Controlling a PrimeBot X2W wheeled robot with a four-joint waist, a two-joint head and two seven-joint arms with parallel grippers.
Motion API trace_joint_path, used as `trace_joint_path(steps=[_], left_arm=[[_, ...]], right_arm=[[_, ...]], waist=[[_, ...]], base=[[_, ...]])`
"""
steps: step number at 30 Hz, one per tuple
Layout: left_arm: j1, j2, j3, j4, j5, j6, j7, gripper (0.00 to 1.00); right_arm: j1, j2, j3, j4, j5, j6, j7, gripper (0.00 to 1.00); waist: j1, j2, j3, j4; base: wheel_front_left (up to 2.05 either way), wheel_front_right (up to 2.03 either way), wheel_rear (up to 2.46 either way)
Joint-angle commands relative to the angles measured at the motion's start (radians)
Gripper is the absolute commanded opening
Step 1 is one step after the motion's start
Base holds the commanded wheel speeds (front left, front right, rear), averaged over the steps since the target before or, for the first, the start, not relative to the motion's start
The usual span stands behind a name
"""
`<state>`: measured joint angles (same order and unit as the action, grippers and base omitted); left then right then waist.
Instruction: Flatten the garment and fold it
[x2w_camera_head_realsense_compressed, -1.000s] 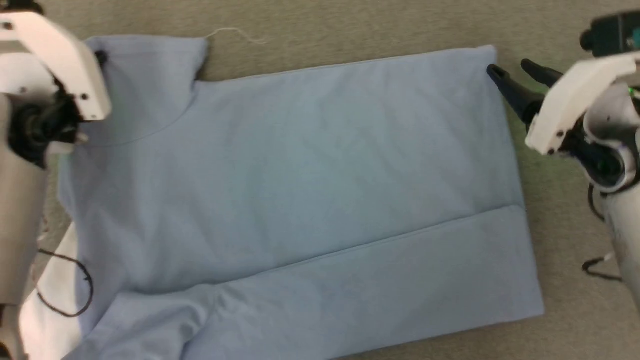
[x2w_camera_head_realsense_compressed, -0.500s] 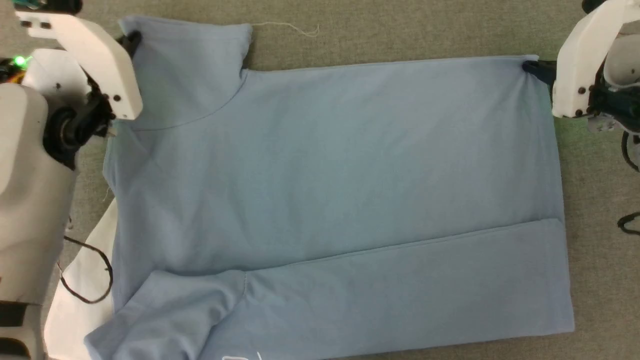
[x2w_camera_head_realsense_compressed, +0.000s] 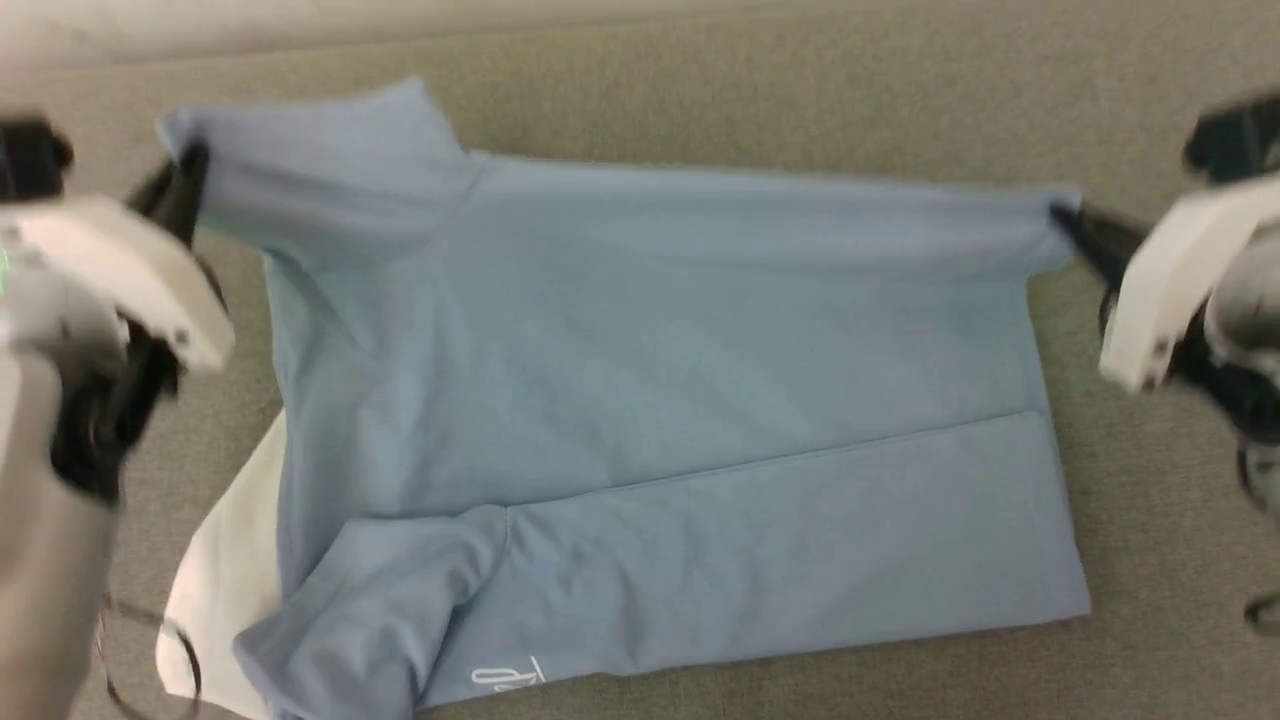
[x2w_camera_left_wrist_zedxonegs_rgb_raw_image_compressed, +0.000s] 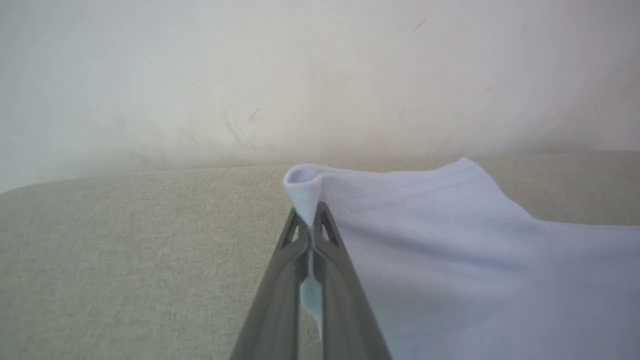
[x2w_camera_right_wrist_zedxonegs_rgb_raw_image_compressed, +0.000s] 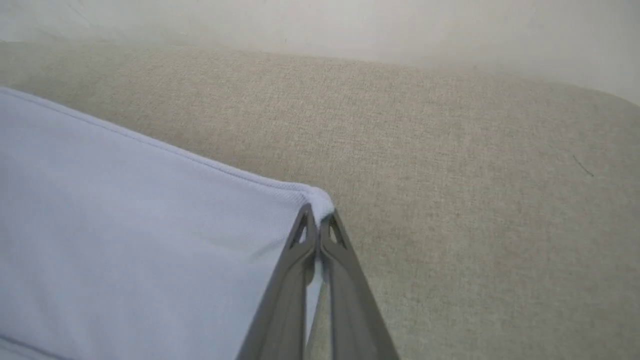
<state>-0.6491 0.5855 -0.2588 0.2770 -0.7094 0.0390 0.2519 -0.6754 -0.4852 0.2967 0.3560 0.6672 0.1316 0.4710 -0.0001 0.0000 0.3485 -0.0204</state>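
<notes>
One garment (x2w_camera_head_realsense_compressed: 640, 330), left gripper (x2w_camera_left_wrist_zedxonegs_rgb_raw_image_compressed: 310, 212), right gripper (x2w_camera_right_wrist_zedxonegs_rgb_raw_image_compressed: 317, 214).

Motion blur smears both arms: left arm (x2w_camera_head_realsense_compressed: 115, 280) cut off at 9 o'clock, right arm (x2w_camera_head_realsense_compressed: 1170, 290) at 3. The shirt (x2w_camera_head_realsense_compressed: 650, 380) hides most of a white sheet (x2w_camera_head_realsense_compressed: 230, 570) at 7. Its print (x2w_camera_head_realsense_compressed: 508, 678) at 6 is unreadable.

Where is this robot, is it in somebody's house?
Hard to say for sure. It looks like an indoor folding spot: a light-blue T-shirt spread on a beige woven cloth surface, with a plain pale wall behind.
</notes>
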Motion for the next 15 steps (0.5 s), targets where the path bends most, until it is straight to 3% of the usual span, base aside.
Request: trace_joint_path(steps=[1, 10, 11, 12, 13, 14, 15], left_arm=[[0.081, 0.01, 0.018, -0.041, -0.018, 0.022, -0.015, 0.0], [0.624, -0.029, 0.078, -0.355, -0.103, 0.174, -0.059, 0.0], [0.664, -0.044, 0.076, -0.374, -0.117, 0.179, -0.061, 0.0], [0.697, -0.055, 0.071, -0.388, -0.127, 0.181, -0.064, 0.0], [0.725, -0.064, 0.065, -0.399, -0.13, 0.185, -0.067, 0.0], [0.749, -0.073, 0.058, -0.408, -0.137, 0.185, -0.067, 0.27], [0.768, -0.081, 0.053, -0.416, -0.141, 0.188, -0.069, 0.86]], right_arm=[[0.066, -0.005, -0.01, -0.019, -0.005, -0.001, -0.008, 0.0], [0.403, 0.075, -0.124, -0.043, -0.008, -0.001, -0.074, 0.0], [0.424, 0.086, -0.138, -0.034, -0.012, -0.001, -0.086, 0.19], [0.443, 0.096, -0.151, -0.024, -0.02, -0.001, -0.099, 0.47], [0.463, 0.107, -0.164, -0.014, -0.022, -0.001, -0.109, 1.0], [0.481, 0.118, -0.175, -0.007, -0.024, -0.001, -0.118, 1.0], [0.497, 0.127, -0.185, -0.004, -0.026, -0.001, -0.129, 1.0]], waist=[[0.0001, 0.0, -0.101, 0.0], [0.0001, 0.0, -0.172, 0.005], [0.0001, 0.0, -0.174, 0.005], [0.0001, 0.0, -0.177, 0.007], [0.0001, 0.0, -0.183, 0.009], [0.0001, 0.0, -0.187, 0.011], [0.0001, 0.0, -0.19, 0.013]], base=[[0.0, 0.0, 0.0], [0.0, 0.0, 0.0], [0.0, 0.0, 0.0], [0.0, 0.0, 0.0], [0.0, 0.0, 0.0], [0.0, 0.0, 0.0], [0.0, 0.0, 0.0]])
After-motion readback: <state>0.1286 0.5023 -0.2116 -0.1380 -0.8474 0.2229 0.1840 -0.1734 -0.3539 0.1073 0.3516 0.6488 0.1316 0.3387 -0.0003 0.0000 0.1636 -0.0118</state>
